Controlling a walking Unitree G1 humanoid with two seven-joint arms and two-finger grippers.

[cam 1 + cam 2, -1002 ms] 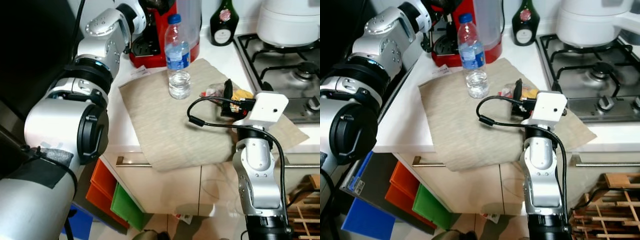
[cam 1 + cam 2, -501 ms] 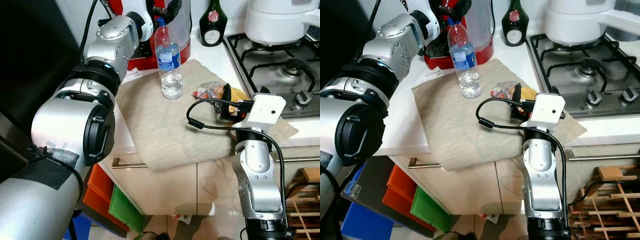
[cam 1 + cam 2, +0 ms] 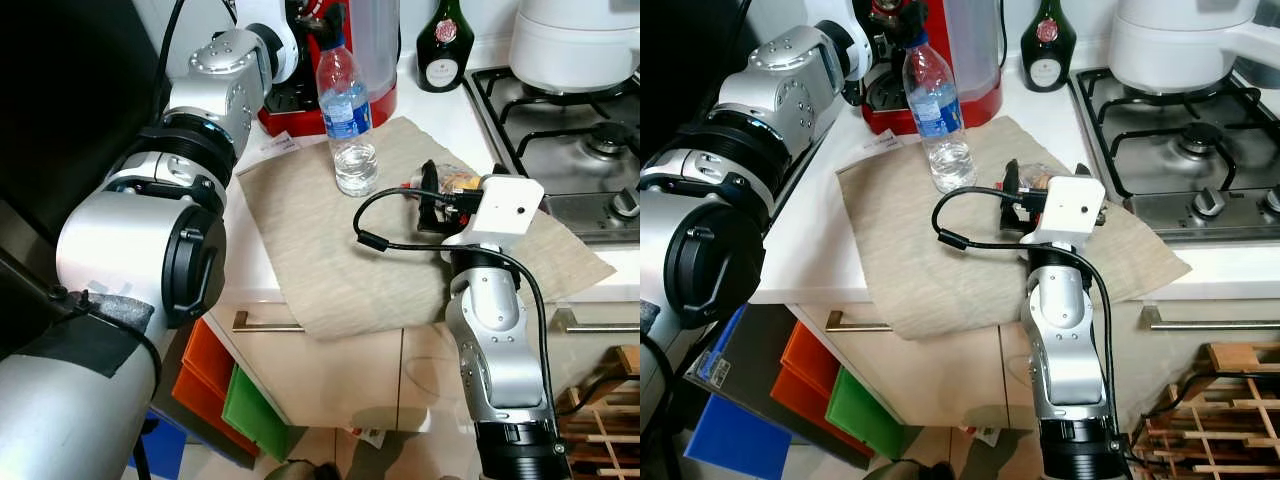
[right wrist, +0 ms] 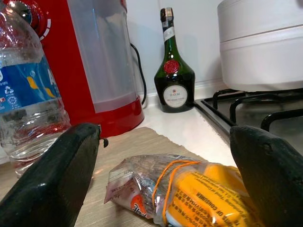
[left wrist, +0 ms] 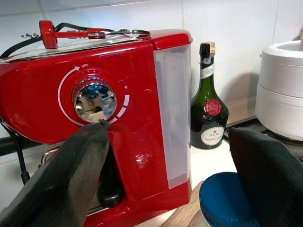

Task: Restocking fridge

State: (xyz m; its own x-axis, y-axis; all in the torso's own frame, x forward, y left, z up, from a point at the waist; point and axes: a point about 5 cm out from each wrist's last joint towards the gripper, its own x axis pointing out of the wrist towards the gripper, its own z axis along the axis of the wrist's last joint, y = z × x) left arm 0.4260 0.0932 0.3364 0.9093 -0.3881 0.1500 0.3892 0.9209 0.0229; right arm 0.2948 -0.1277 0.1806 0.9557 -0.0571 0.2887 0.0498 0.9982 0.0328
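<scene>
Since the earlier frame the right gripper [image 4: 156, 189] has advanced toward the snack packet [image 4: 189, 191], which lies on the beige cloth [image 3: 330, 250] on the bench [image 3: 240, 255]; jaws wide, straddling the packet, not yet touching. Left gripper [image 5: 165, 184] hangs at the blue cap [image 5: 227, 201] of the water bottle [image 3: 347, 115], jaws wide, cap between them. The bottle stands at 10 o'clock from the packet, near it. Risks: closing on the cap alone may tip the near-empty bottle into the red coffee machine [image 3: 330, 60]; the slick packet may slide or drag the cloth.
</scene>
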